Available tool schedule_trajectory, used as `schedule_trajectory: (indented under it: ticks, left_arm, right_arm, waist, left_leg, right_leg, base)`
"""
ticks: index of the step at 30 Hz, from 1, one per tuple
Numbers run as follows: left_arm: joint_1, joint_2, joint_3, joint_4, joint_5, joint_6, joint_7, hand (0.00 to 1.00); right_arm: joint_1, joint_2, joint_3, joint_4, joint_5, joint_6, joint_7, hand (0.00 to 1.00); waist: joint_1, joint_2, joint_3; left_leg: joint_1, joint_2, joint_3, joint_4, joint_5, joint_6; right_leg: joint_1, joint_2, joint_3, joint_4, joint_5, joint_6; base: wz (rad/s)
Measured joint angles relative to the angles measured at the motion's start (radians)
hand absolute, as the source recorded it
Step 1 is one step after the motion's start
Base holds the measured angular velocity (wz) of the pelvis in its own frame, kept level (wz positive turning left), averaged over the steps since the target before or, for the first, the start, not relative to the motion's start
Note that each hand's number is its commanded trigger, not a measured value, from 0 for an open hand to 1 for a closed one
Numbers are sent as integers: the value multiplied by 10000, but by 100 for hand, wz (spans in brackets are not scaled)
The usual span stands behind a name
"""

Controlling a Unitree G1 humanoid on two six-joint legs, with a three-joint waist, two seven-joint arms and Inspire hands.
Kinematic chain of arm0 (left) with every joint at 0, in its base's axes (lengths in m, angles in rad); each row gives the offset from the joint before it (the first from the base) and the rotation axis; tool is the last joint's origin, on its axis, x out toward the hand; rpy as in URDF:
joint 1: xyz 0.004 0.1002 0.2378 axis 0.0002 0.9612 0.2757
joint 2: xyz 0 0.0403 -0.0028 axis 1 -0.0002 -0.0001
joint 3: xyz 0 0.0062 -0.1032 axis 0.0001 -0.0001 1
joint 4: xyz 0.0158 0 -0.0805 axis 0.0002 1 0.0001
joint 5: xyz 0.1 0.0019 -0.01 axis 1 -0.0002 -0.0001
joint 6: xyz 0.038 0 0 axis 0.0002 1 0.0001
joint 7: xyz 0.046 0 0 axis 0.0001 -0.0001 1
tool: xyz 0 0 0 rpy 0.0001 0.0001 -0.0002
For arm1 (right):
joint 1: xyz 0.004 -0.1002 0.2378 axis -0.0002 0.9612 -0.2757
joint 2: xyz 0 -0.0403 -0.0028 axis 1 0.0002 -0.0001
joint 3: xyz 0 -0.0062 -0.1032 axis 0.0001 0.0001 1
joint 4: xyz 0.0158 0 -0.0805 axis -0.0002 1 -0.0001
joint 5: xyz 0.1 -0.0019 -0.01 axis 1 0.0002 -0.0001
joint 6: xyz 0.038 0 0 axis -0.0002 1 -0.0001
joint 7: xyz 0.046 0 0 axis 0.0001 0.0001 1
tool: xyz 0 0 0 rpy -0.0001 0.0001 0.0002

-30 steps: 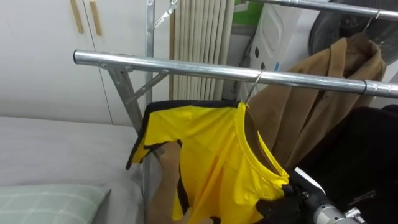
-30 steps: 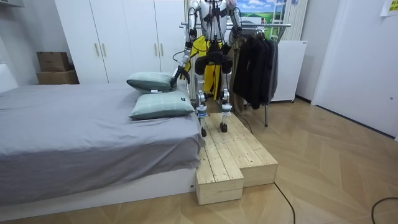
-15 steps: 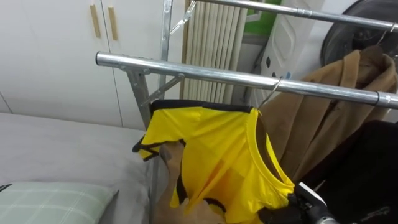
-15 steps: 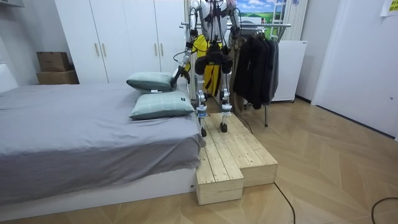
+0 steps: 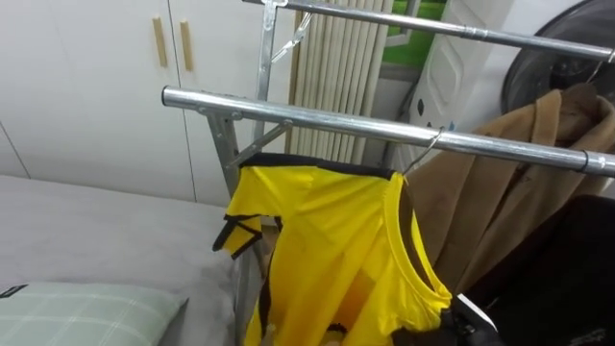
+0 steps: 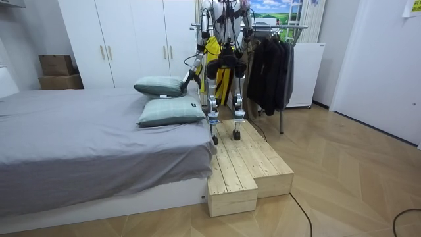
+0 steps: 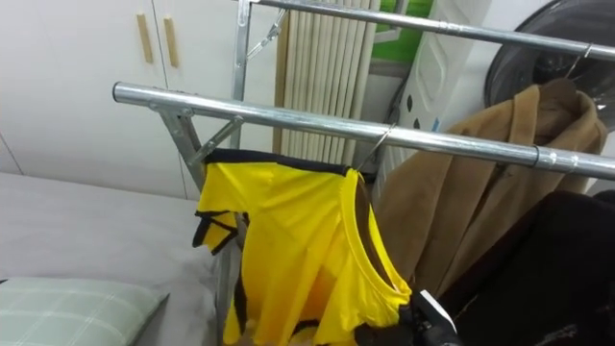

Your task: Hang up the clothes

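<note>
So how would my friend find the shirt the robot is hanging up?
Look at the silver clothes rail beside the grey bed. A shirt hangs there, left of a brown coat. It is the only bright yellow one, edged in black; its neighbours are brown and black.

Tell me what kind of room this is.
Most likely a bedroom: a bed with two pillows, white wardrobe doors behind it, and a metal clothes rack with a yellow shirt hanging from it.

Rail (image 5: 307,116) free left of yellow shirt (image 5: 336,240); coats (image 5: 509,183) crowd right.
</note>
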Motion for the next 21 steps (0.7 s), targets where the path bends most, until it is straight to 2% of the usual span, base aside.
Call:
schedule_trajectory:
  ticks: [7,13,21]
  left_arm:
    - [2,-65,-15,1,-99,-25,137,0]
    - [3,-90,-42,0,-225,-95,82,0]
    - [3,-89,-6,0,-277,-96,26,0]
  right_arm:
    - [2,100,3,558,78,-18,-142,0]
    - [248,119,3,968,84,298,-151,0]
    - [242,119,-17,754,41,294,-489,0]
  waist:
    - [-2,16,20]
    - [-64,72,73]
    - [-73,63,66]
  left_leg:
    - [11,-8,-19,-1,0,0]
    - [-21,-12,-19,-6,-1,-1]
    - [-33,-18,-13,-30,-1,-1]
  right_leg:
    - [21,-3,-3,1,-1,1]
    - [-10,-4,-4,-4,-14,6]
    - [-47,-3,6,1,-31,2]
  base:
    - [0]
    - [0]
    - [0]
